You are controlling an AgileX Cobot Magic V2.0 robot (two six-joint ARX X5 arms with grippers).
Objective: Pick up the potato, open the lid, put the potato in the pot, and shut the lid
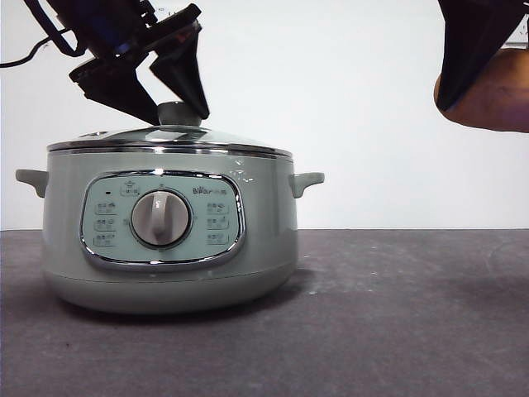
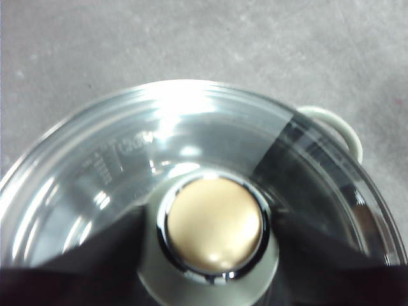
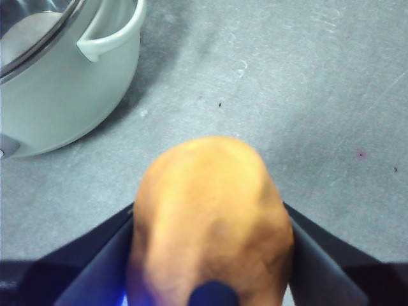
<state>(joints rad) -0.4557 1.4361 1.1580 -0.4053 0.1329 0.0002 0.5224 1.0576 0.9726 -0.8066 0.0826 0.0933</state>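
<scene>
Step in hand, as judged: opening the lid (image 1: 169, 139), which sits seated on the pot (image 1: 169, 240). A straight vertical lift with the knob (image 2: 215, 223) centred should avoid dragging the rim.

The left gripper (image 1: 180, 112) straddles the knob, jaws at either side; contact cannot be confirmed.

The right gripper (image 3: 210, 255) holds the potato (image 3: 210, 223) clamped, aloft, well right of the pot.

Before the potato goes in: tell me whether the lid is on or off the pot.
On. The lid sits level on the pot's rim, no gap showing; the left end effector brackets its knob.
</scene>
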